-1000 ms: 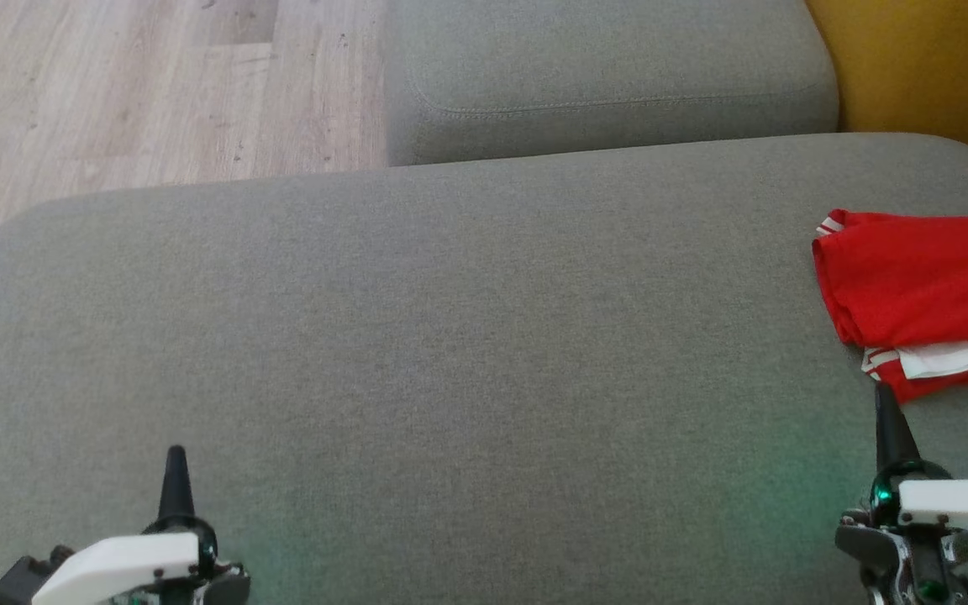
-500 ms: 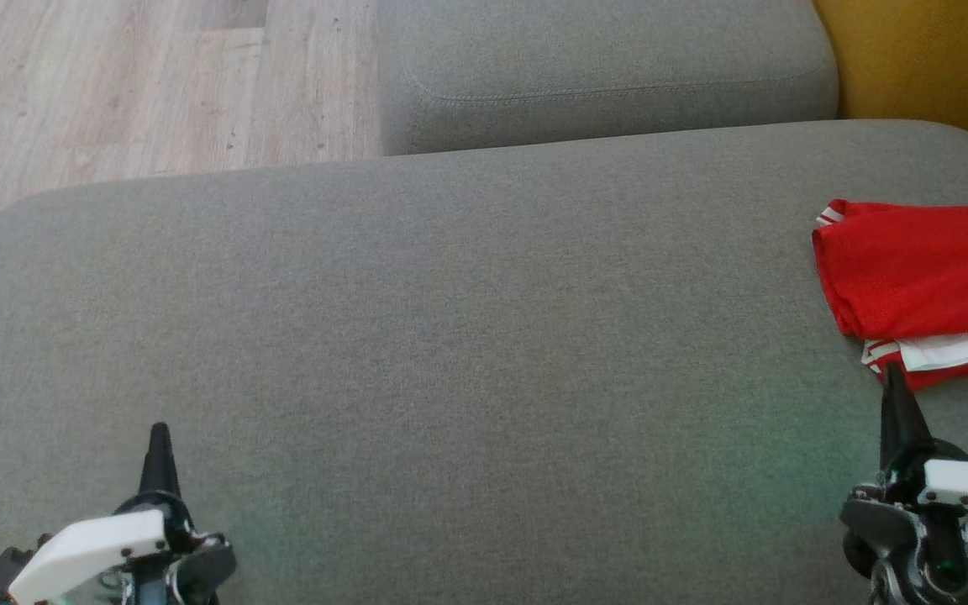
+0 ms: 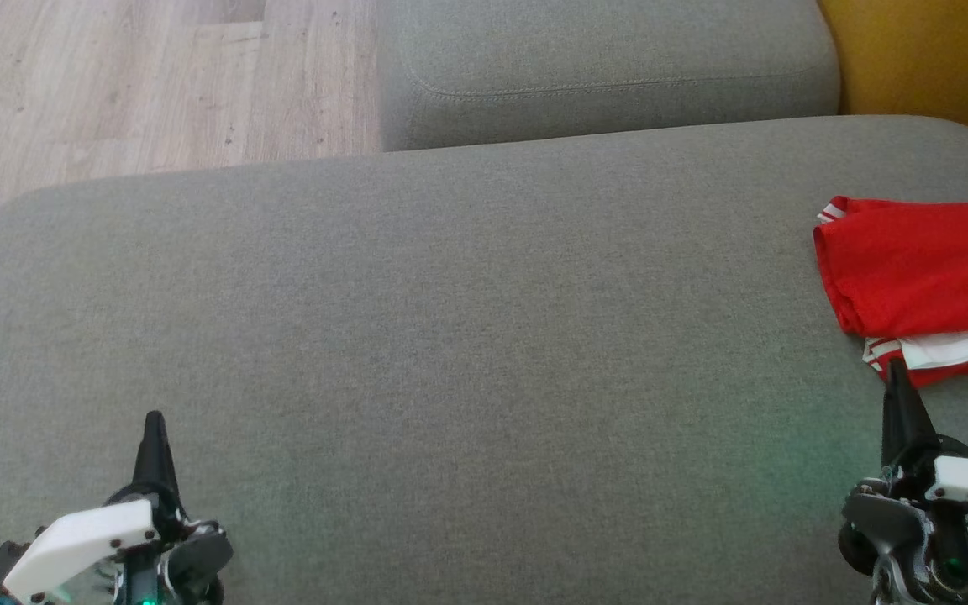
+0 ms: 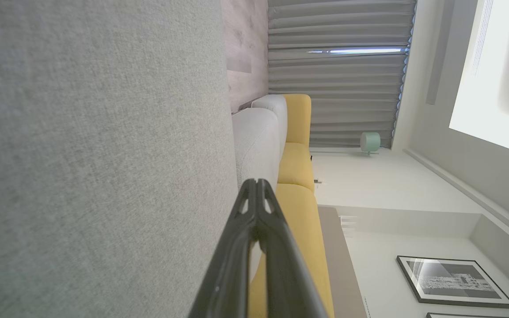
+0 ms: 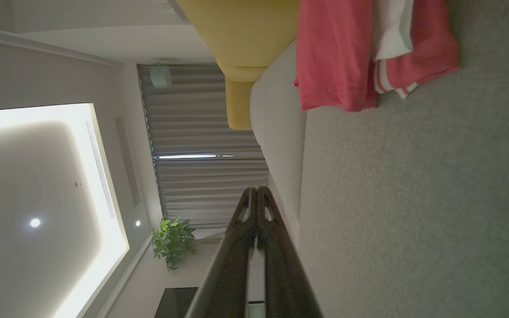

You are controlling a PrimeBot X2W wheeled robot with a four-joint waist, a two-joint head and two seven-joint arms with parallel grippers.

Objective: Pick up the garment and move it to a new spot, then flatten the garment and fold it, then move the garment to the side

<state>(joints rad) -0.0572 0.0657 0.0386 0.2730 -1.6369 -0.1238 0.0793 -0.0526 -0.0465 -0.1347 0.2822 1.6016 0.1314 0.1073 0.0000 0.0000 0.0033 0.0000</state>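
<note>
The garment (image 3: pixel 921 273) is red with white stripes and a white panel, lying folded at the right edge of the grey sofa cushion (image 3: pixel 467 336); the right wrist view has the garment (image 5: pixel 347 53) at its top. My right gripper (image 3: pixel 896 370) is shut and empty, its tip just in front of the garment's near corner, apart from it as far as I can tell. In the right wrist view the right gripper (image 5: pixel 257 190) has its fingers pressed together. My left gripper (image 3: pixel 154 418) hovers shut and empty over the cushion's front left, and the left gripper (image 4: pixel 256 182) looks shut from its wrist too.
A second grey cushion (image 3: pixel 602 76) lies behind the main one. Wooden floor (image 3: pixel 114 84) is at the back left, and a yellow sofa part (image 3: pixel 929 59) at the back right. Curtains (image 4: pixel 338 70) and a framed picture (image 4: pixel 453 280) are far off.
The whole head picture has shifted slightly, so the camera moved. Both grippers stay shut; the right one's tip has come a little closer to the garment's near corner.
</note>
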